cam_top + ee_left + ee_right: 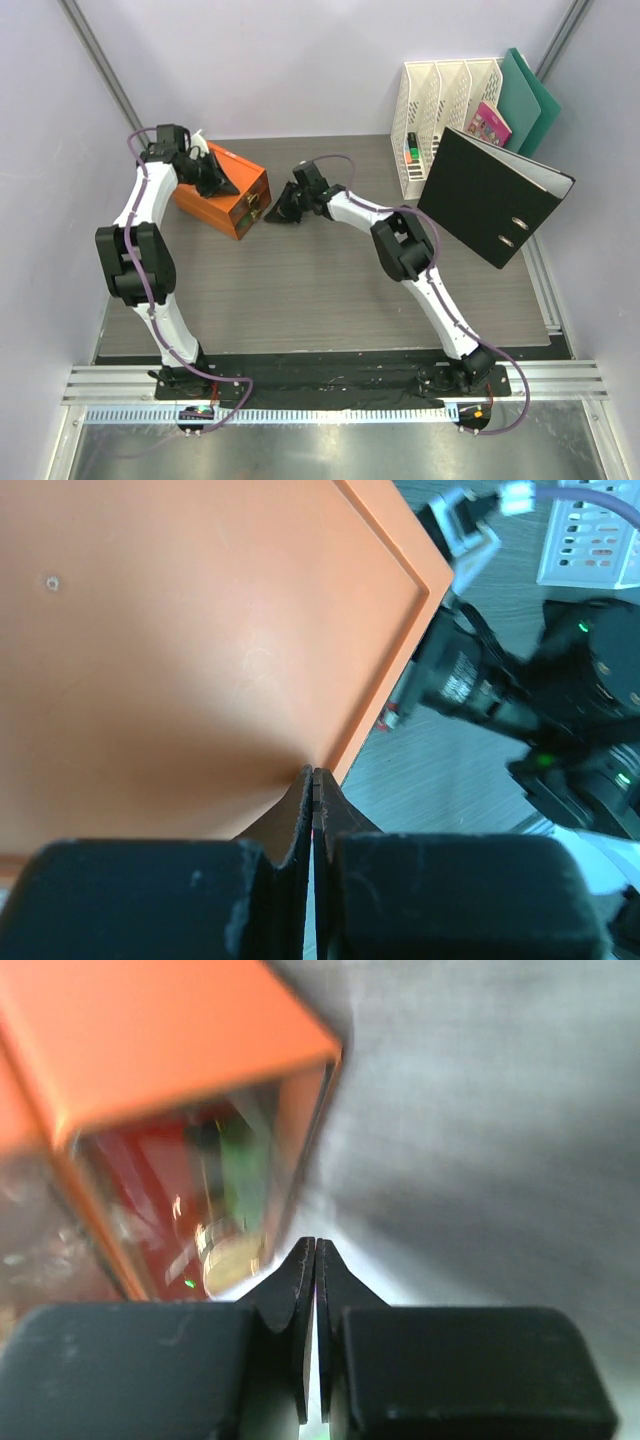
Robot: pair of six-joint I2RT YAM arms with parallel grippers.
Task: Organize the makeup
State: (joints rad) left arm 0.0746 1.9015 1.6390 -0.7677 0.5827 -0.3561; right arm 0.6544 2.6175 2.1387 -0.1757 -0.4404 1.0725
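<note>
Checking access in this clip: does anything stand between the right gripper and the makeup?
Yes. The makeup shows, blurred, inside the orange box, apparently behind its clear front. The right gripper, shut, sits just outside that front. The left gripper, shut, is at the box's top edge.

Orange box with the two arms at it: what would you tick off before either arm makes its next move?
1. Left gripper shut and empty: ok.
2. Its tip over the top of the orange box, near the edge: ok. Whether it touches: cannot tell.
3. Right gripper shut and empty, at the box's see-through front: ok.
4. Drawers closed: ok.
5. Contents: a green item shows through. The rest: cannot tell.
6. Black binder leans close beside the right arm at its elbow. Clearance: cannot tell.
</note>
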